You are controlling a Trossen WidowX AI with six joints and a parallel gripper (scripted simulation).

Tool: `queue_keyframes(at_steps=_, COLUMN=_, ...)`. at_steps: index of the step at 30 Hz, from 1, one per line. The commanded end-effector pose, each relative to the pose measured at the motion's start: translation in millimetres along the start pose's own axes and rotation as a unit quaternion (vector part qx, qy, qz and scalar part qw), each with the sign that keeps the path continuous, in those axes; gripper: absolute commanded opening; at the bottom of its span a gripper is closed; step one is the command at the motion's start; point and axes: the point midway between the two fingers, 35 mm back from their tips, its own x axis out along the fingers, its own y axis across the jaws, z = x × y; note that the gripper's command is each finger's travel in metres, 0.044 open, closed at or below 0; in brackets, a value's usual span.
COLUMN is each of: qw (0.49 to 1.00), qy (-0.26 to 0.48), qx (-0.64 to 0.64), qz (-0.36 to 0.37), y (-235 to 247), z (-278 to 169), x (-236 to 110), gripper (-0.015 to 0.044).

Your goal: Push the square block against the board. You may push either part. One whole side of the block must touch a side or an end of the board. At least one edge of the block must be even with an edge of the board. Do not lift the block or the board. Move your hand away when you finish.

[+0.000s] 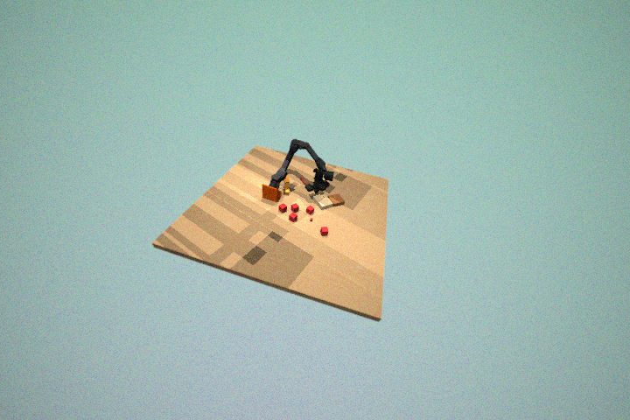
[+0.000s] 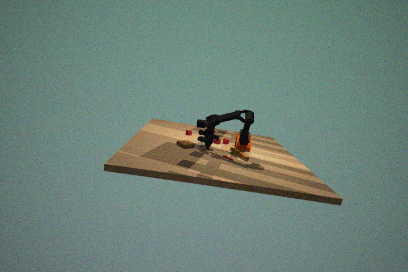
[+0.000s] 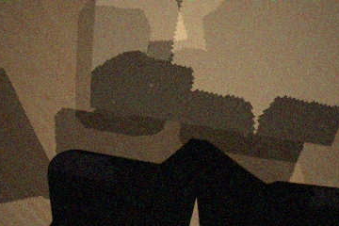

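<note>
A pale flat board (image 1: 323, 201) lies on the table right of the arm's base. A brown square block (image 1: 336, 199) (image 2: 185, 144) lies at the board's right end and looks to be touching it; I cannot tell if their edges are even. My gripper (image 1: 318, 190) (image 2: 207, 147) (image 3: 197, 148) is shut and empty. It points down, low over the table, just behind the board. In the wrist view a pale slab (image 3: 130, 147), mostly in shadow, lies right in front of the dark fingertips.
Several red cubes (image 1: 293, 216) (image 1: 324, 230) (image 2: 188, 132) are scattered in front of the arm. A yellow bar (image 1: 286, 185) (image 2: 240, 154) and a thin red stick (image 1: 302, 180) (image 2: 227, 157) lie near the orange arm base (image 1: 271, 192) (image 2: 243, 143). Dark shadow patches cross the wooden table (image 1: 335, 276).
</note>
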Motion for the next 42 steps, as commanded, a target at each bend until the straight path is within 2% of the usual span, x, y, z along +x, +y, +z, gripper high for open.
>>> queue_keyframes(at_steps=1, qw=1.0, qy=-0.001, qx=0.002, qz=-0.001, y=-0.1, z=-7.1, x=0.3, gripper=0.0)
queue_keyframes(at_steps=18, qw=1.0, qy=0.0, qx=0.002, qz=-0.001, y=-0.4, z=-34.1, x=0.4, gripper=0.0)
queue_keyframes(at_steps=20, qw=1.0, qy=0.001, qx=0.0, qz=0.0, y=0.9, z=-28.6, x=-8.7, gripper=0.0)
queue_keyframes(at_steps=24, qw=1.0, qy=0.0, qx=0.002, qz=-0.001, y=0.5, z=-29.9, x=-52.1, gripper=0.0)
queue_keyframes(at_steps=30, qw=1.0, qy=-0.006, qx=0.002, qz=-0.001, y=0.5, z=-26.2, x=-50.6, gripper=0.0)
queue_keyframes(at_steps=42, qw=0.982, qy=-0.009, qx=-0.189, qz=-0.007, y=-10.2, z=15.0, x=-52.6, gripper=0.0)
